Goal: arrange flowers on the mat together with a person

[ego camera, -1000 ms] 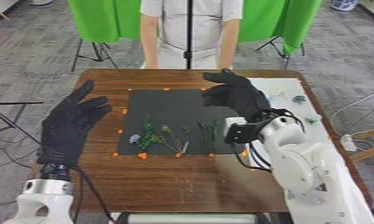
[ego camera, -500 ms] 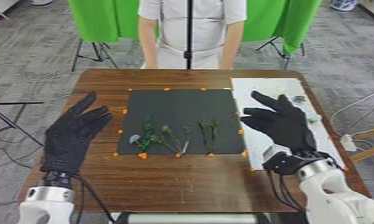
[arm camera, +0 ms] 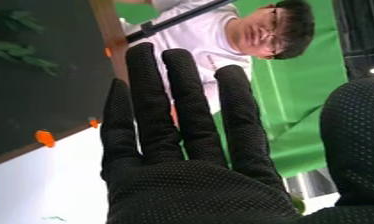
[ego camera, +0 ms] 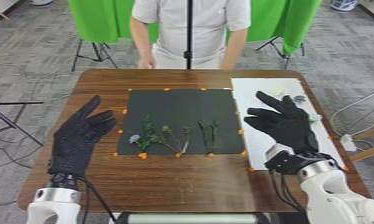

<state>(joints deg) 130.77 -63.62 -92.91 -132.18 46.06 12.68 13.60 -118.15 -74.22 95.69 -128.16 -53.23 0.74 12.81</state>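
In the head view my left hand [ego camera: 79,132] is open over the table's left side, left of the dark mat [ego camera: 175,106]. My right hand [ego camera: 286,125] is open above the white sheet, with nothing in it; in the right wrist view this hand [arm camera: 192,185] has straight fingers. On the mat's lower half lie a pale blue flower [ego camera: 135,139], a leafy green stem [ego camera: 148,135], a branching sprig [ego camera: 167,137] and thin green stems [ego camera: 214,132]. Green leaves [arm camera: 19,52] show on the mat in the right wrist view.
The white sheet [ego camera: 254,95] beside the mat holds a few flowers, among them a bluish one [ego camera: 300,99]. Orange tape pieces [ego camera: 143,156] line the mat's edges. A person stands behind the far table edge, near a black pole [ego camera: 189,40].
My right hand has moved from above the mat's right edge back over the white sheet. My left hand has shifted slightly. The person has moved a little.
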